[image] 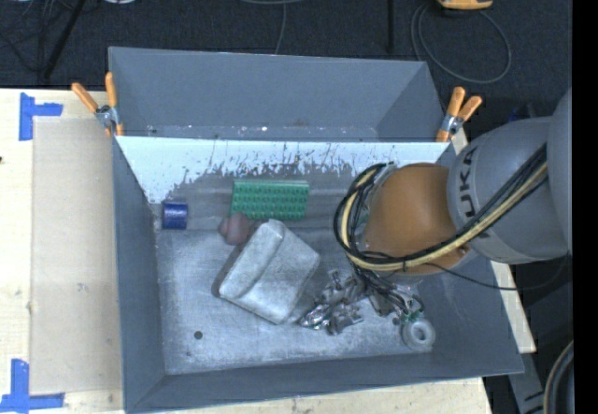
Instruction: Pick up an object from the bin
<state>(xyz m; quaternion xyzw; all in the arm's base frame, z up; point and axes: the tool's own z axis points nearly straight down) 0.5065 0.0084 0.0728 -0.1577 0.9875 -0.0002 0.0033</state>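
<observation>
Claw (329, 309) position: low in the grey metal bin (140, 309), close to the floor in the front right part, below the orange wrist cover (411, 216) and its looped black and yellow cables (350, 216).

Claw state: cannot be determined, because the metal parts at the tip overlap in a dark tangle.

Nearest item: pale grey folded fabric pad (266, 270), lying tilted on the floor near the bin's centre. The claw is just beside the pad's lower right corner; contact cannot be confirmed.

Second item near the claw: small whitish ring-shaped piece (418, 335), on the floor to the claw's right, toward the front right corner.

Remaining items lie toward the back wall, apart from the claw:
- Green ribbed rectangular block (270, 200), flat at the foot of the back slope.
- Dull pink rounded lump (234, 228), against the pad's upper left edge and just below the block's left end.
- Short blue cylinder (175, 214), further left, near the left wall.
</observation>
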